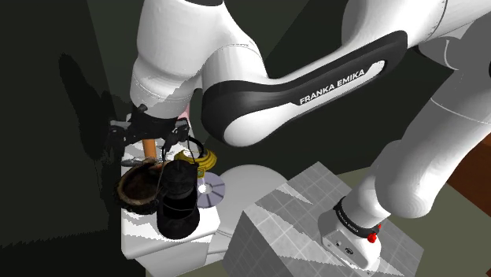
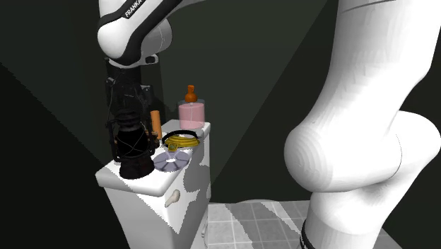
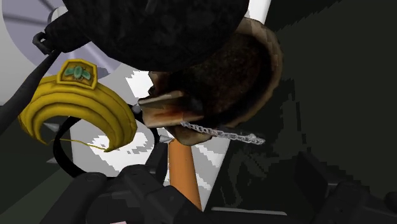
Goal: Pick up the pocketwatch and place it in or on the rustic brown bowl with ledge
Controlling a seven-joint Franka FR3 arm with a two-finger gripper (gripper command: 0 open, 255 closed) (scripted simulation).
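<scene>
White arm link lettered FRANKA EMIKA (image 1: pixel 315 86) is closest in the shoulder view, and under it the black gripper (image 1: pixel 153 140) hangs right above the dark brown rough bowl with a ledged rim (image 3: pixel 254 70). How far the gripper is open can't be told, as the wrist view is too dark at its base. Whether it has hold of anything can't be told either.

The bronze-brown pocketwatch with a silver chain (image 3: pixel 168 109) is at the bowl's rim, on the side facing the orange cylinder (image 3: pixel 184 172). Its chain trails along the bowl's outer edge. I can't tell whether the watch rests on the bowl or hangs over it.

The bowl stands on a white toilet tank lid (image 1: pixel 157 240). A black lantern-shaped object (image 1: pixel 179 204) is just beside the bowl, on the shoulder view's right. A yellow-gold tiara with a green gem (image 3: pixel 76 102) is near the bowl, past the watch. A silver disc (image 1: pixel 208 190) lies flat on the lid beyond the lantern from the bowl. A pink bottle with an orange cap (image 2: pixel 191 113) stands further from the bowl, behind the tiara in the second exterior view.
</scene>
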